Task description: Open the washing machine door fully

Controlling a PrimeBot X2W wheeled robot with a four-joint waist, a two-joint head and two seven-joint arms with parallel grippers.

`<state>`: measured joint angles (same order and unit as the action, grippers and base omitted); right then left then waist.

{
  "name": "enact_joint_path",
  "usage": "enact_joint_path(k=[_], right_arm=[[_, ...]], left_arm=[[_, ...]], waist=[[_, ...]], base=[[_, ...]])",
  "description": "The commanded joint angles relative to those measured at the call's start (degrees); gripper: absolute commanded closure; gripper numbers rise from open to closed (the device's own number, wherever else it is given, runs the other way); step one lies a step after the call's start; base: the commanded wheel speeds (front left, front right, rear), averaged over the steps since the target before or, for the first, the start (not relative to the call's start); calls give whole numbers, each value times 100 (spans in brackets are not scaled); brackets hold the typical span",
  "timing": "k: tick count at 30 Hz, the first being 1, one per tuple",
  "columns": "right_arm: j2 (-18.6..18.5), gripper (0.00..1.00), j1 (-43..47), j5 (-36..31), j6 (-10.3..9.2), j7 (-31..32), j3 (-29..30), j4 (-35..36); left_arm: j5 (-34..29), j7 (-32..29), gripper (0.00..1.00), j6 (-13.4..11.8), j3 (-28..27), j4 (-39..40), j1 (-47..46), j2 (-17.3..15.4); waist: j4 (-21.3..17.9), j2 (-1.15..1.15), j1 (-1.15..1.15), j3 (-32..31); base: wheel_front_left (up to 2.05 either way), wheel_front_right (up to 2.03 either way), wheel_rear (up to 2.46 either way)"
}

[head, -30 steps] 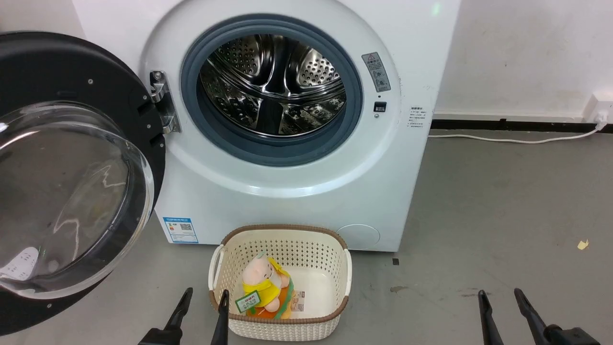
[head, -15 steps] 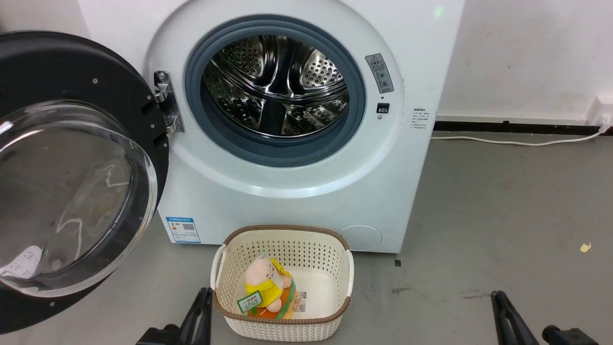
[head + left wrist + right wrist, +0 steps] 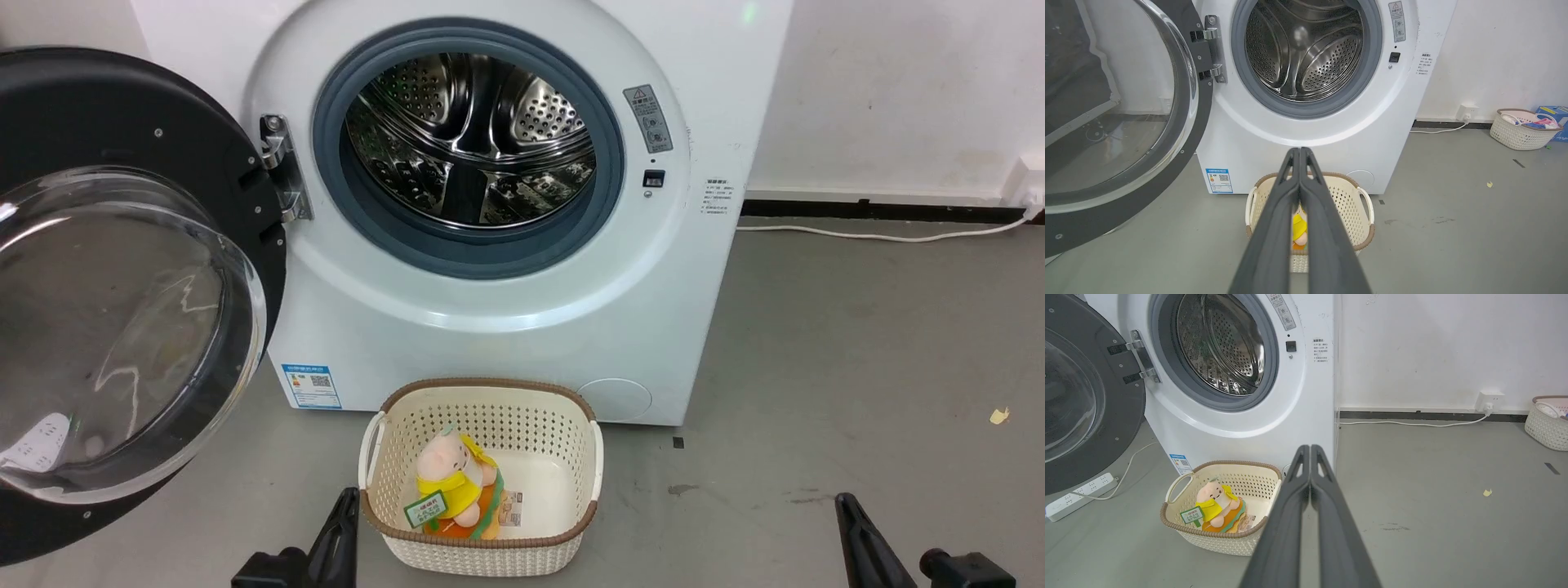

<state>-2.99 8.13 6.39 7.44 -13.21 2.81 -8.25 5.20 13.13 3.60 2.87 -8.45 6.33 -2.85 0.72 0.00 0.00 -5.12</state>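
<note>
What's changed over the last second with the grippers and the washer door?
Both grippers closed: the left gripper and right gripper went from spread fingers to fingers pressed together, holding nothing. The washing machine door stayed swung open; the basket and plush toy stayed put.

The grey floor (image 3: pixel 857 343) before me carries the washing machine (image 3: pixel 490 343), a cream basket (image 3: pixel 490 559) just in front of it, a white cable (image 3: pixel 882 238) by the wall, a power strip (image 3: pixel 1077 496), and a yellow scrap (image 3: pixel 994 416) on my right.

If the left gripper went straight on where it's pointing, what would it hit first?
Likely the washing machine front below the opening; the left gripper seems aimed above the basket, though depth is unclear.
</note>
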Motion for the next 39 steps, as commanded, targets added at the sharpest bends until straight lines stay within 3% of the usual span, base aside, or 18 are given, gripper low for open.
enact_joint_path(k=[1,39], right_arm=[[1,100,-85,-61,1,32,-16,53],[5,100,-338,-261,2,479,-108,320]], left_arm=[[-39,-34,100,-37,-18,51,-68,0],[-206,-477,100,-149,-111,326,-264,-1]], waist=[[-1,0,0,7],[-26,0,0,182]], base=[[0,0,0],[0,0,0]])
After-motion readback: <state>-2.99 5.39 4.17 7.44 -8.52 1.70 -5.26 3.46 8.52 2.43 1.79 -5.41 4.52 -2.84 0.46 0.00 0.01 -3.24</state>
